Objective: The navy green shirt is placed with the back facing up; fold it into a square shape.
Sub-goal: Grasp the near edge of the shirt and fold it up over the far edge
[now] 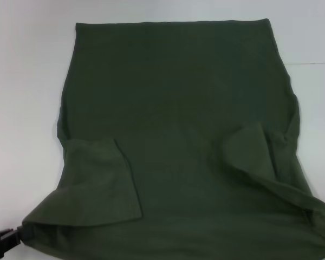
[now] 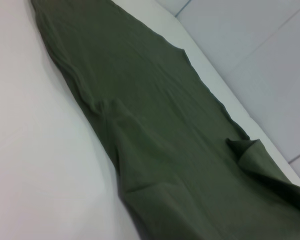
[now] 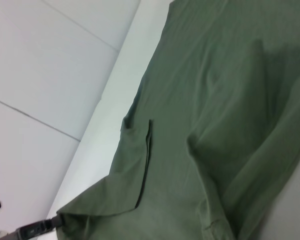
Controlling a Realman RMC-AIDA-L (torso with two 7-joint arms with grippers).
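You have the white table (image 1: 21, 81) under the navy green shirt (image 1: 173, 97), which lies spread flat across it with both sleeves folded inward onto the body. At the near left corner, the left gripper (image 1: 2, 242) touches the hem; its jaws are clenched. The right gripper is hidden.

Left gripper (image 1: 2, 241) low at 7 o'clock in the head view, black, only its tip showing, up against cloth; clamped. Seen again far off in the right wrist view (image 3: 37, 228). Right gripper not visible anywhere.
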